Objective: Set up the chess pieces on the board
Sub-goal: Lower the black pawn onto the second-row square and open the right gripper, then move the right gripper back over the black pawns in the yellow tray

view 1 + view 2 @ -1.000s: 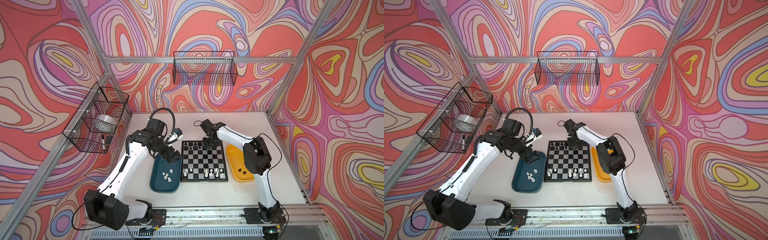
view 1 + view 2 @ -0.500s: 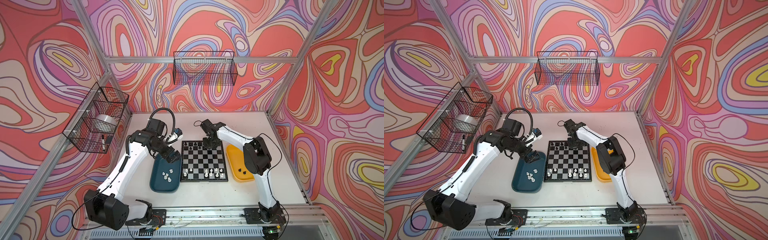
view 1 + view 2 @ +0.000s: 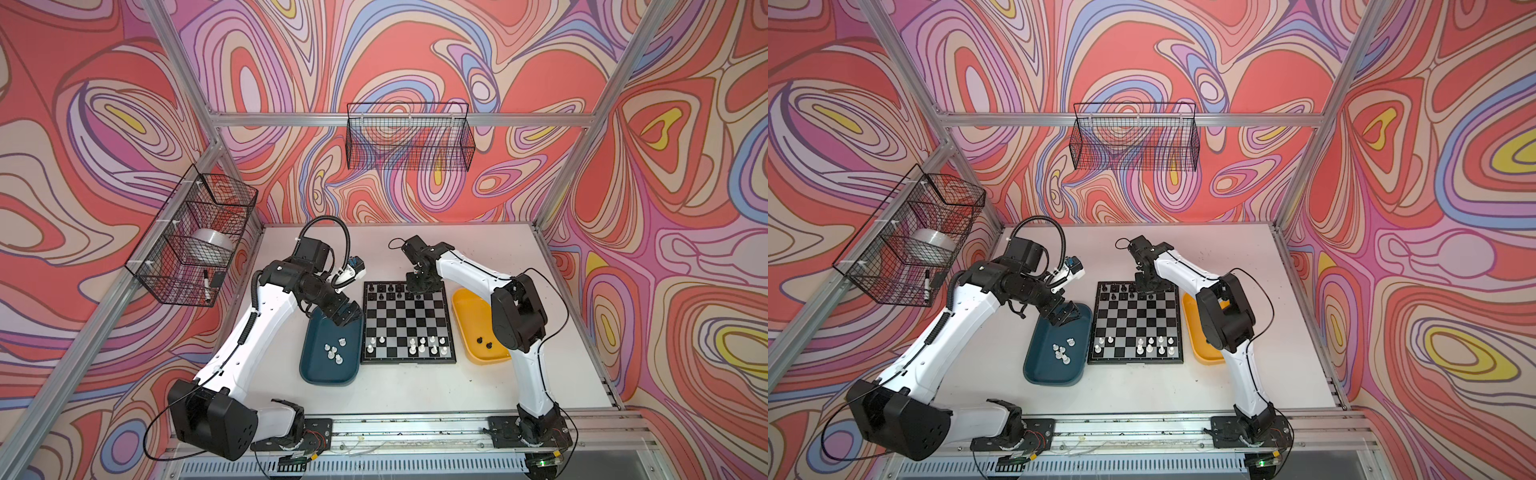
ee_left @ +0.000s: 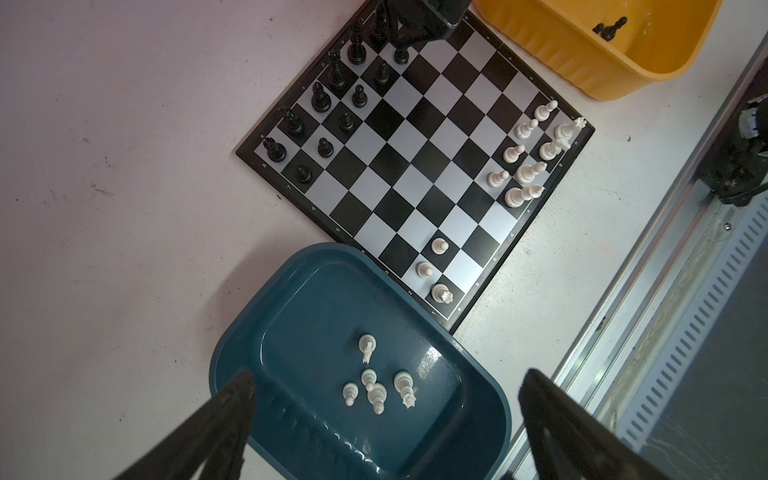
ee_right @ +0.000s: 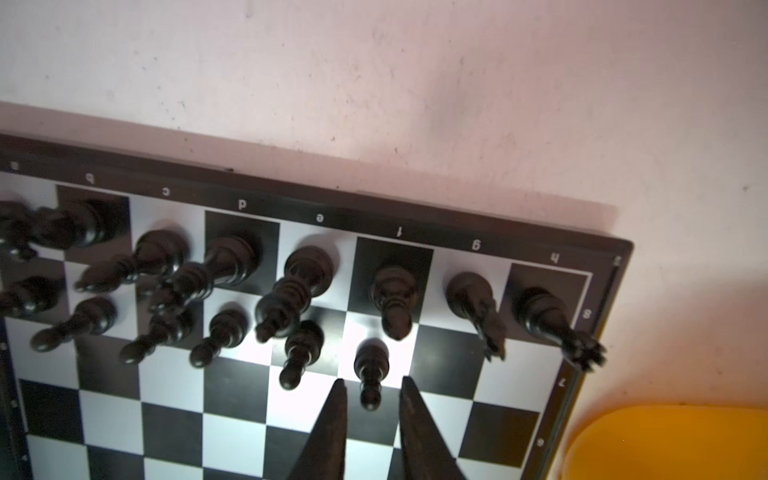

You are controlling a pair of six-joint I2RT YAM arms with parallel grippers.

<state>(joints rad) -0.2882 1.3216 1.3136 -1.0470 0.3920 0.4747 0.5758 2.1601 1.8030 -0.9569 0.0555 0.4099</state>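
We count seven chess pieces [image 4: 377,397] off the board [image 3: 408,320] — two black, five white. Left gripper [image 3: 346,316] wide apart; right gripper [image 5: 372,381] slightly parted astride a far-edge pawn [image 5: 371,363].

Only readable text from my right wrist view: the board [image 5: 436,233] frame coordinates, with files b to h along one edge and ranks 8, 7, 6 down the side.

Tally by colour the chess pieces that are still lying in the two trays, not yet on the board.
white pieces, in the teal tray: 5
black pieces, in the yellow tray: 2
total off the board: 7
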